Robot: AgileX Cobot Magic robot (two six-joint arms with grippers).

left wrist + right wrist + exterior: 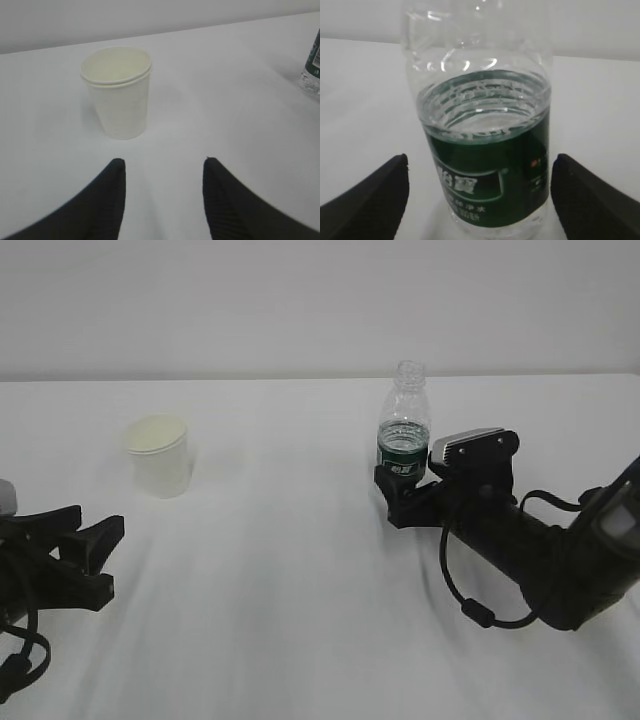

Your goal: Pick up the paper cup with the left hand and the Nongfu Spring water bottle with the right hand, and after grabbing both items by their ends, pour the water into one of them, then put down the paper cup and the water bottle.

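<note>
A white table [300, 590], plain and bare, with a pale wall [300, 300] behind.

On the left side, a small paper cup [160, 455], standing up straight, open at the top. Looks like two cups tucked one inside the other, going by the double rim up close. Below it and nearer the camera, the left hand [95, 560], low over the table at the left edge. Its two black fingers [107, 200] apart, about half wide, holding nothing, pointing at the cup. A strip of bare table between the tips and the cup, no touching. Nothing in the way there.

On the right side, the water bottle [404, 425], standing up straight, no cap on the neck, well apart from the cup. Clear water [482, 112] inside, up to just above the dark green band. Around its lower part, the right hand [410, 495], reaching in from the right with a thick black cable looping under the arm. Its fingers [370, 200] spread very wide, one on each side of the bottle, with gaps on both sides. Not squeezing, nothing held.
</note>
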